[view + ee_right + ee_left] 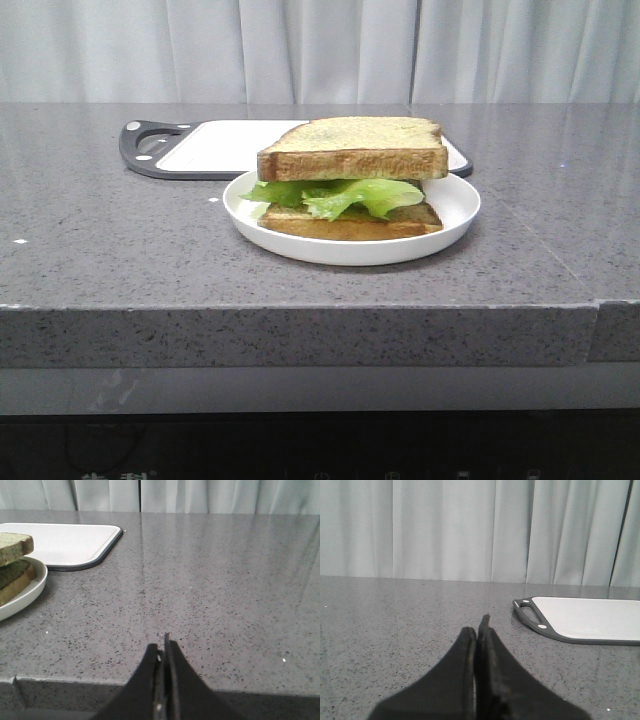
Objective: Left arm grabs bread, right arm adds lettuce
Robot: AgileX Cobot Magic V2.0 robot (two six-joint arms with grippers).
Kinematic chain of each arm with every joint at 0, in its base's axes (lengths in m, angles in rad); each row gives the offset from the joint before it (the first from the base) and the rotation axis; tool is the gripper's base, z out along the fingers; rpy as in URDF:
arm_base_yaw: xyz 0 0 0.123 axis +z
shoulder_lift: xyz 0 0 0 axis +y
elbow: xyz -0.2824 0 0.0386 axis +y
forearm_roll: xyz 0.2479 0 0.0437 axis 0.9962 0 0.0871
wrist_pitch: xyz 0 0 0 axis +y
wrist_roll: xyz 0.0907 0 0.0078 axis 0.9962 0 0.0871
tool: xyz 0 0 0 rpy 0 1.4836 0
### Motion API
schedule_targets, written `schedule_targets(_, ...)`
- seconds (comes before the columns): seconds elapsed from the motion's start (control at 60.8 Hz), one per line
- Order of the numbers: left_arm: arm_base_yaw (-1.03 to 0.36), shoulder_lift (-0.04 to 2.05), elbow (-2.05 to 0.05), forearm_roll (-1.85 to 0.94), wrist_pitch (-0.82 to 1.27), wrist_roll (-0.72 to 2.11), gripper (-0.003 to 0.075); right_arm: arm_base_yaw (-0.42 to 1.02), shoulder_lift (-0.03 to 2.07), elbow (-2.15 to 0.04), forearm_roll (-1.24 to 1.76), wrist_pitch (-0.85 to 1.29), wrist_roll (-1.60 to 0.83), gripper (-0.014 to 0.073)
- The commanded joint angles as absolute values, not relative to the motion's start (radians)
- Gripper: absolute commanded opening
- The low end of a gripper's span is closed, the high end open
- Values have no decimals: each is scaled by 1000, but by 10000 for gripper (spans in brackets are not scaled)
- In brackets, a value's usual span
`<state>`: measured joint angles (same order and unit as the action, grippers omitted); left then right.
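Note:
The bread (352, 148), a thick slice with a brown crust and a speckled yellowish face, lies on top of the ruffled green lettuce (340, 194). A thinner slice (350, 226) lies under the lettuce, and the stack rests on a white plate (458, 212). Neither arm shows in the front view. My left gripper (479, 624) is shut with nothing in it, low over bare counter. My right gripper (163, 644) is also shut and holds nothing, near the counter's front edge, to the right of the plate (27, 596) and the bread (14, 545).
A white cutting board with a dark rim and handle (215, 146) lies behind the plate; it also shows as the cutting board (590, 619) and the cutting board (70, 542) in the wrist views. The grey speckled counter drops off at its front edge (300, 310). Curtains hang behind.

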<state>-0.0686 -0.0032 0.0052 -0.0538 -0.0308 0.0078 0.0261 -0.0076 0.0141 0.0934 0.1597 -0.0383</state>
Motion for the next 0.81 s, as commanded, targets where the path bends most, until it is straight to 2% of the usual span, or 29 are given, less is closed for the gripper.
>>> schedule_targets(0.0,-67,-22,11,-60,-115,7,-20,19,-32,23,93,13,-48,-118)
schedule_targets(0.789,-67,-22,11,-60,-115,7,-20,-19,-32,24,93,-21,-48,-118)
